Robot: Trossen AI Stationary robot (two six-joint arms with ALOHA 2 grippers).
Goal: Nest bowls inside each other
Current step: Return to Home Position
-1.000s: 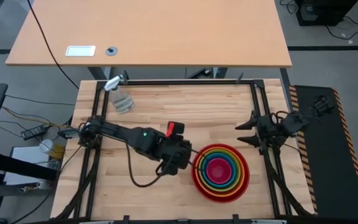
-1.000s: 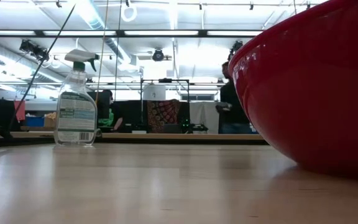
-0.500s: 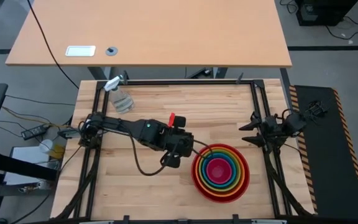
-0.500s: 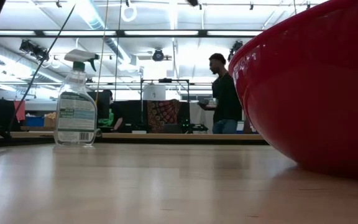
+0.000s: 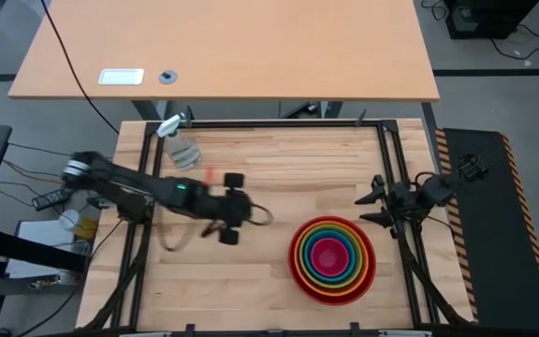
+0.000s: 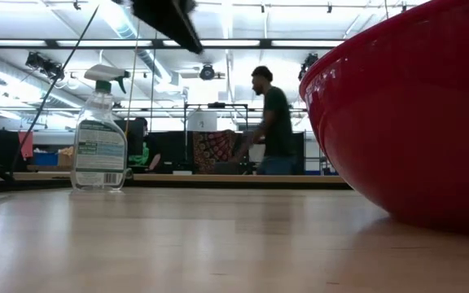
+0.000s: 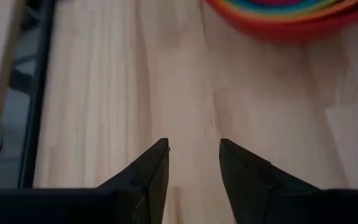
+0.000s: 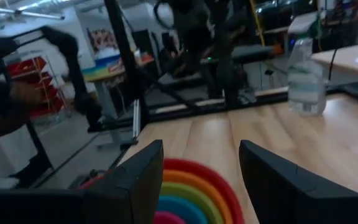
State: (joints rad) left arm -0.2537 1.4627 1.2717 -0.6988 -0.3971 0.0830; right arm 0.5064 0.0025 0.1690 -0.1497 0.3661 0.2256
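Observation:
The bowls (image 5: 332,259) sit nested in one stack on the table's near right part: red outermost, then orange, green and blue rings, magenta pink in the middle. The red bowl's underside (image 6: 414,114) rests on the wood. To the stack's left my left gripper (image 5: 246,211) hovers over bare wood, open and holding nothing; its wrist view shows the fingers (image 7: 194,149) apart and the stack's rim (image 7: 284,12) ahead. By the right rail my right gripper (image 5: 368,199) stands open and level, pointing over the stack (image 8: 191,193).
A clear spray bottle (image 5: 182,147) with a white nozzle stands at the table's far left corner, also in the low view (image 6: 98,130). Black frame rails (image 5: 389,168) run along the table's sides. Bare wood lies between bottle and stack. A person (image 6: 271,122) walks in the room behind.
My left gripper has drawn back from the stack's left rim toward the table's left edge, fast and blurred, staying open. The bowls have kept still. The person in the room behind has walked to the left.

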